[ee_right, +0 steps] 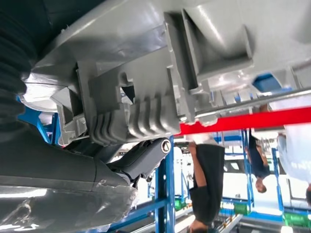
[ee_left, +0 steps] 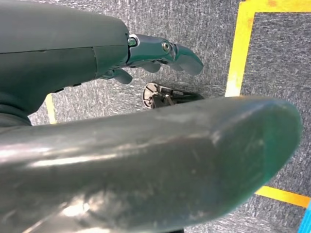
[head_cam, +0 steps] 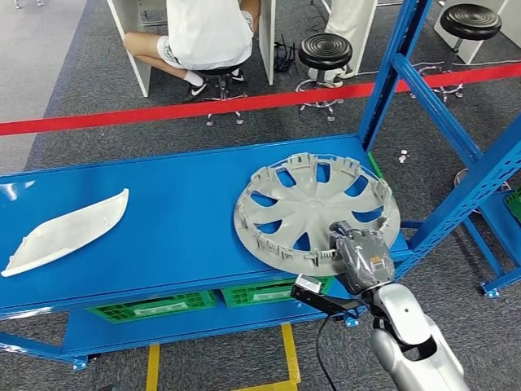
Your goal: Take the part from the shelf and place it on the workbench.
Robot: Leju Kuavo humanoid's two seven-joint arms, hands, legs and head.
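The right hand (head_cam: 361, 259) grips the grey wheel cover (head_cam: 317, 212) at its five-o'clock rim, over the blue shelf (head_cam: 172, 220); the left hand (ee_left: 110, 97) hangs empty, fingers apart.

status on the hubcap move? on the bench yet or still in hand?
Not on the bench yet: the grey hubcap still lies inner side up on the blue shelf, its near edge overhanging. In hand: the right robot hand grips that near rim. Left: lift it off the shelf, set it on the workbench and let go. The left robot hand hangs over the floor, holding nothing.
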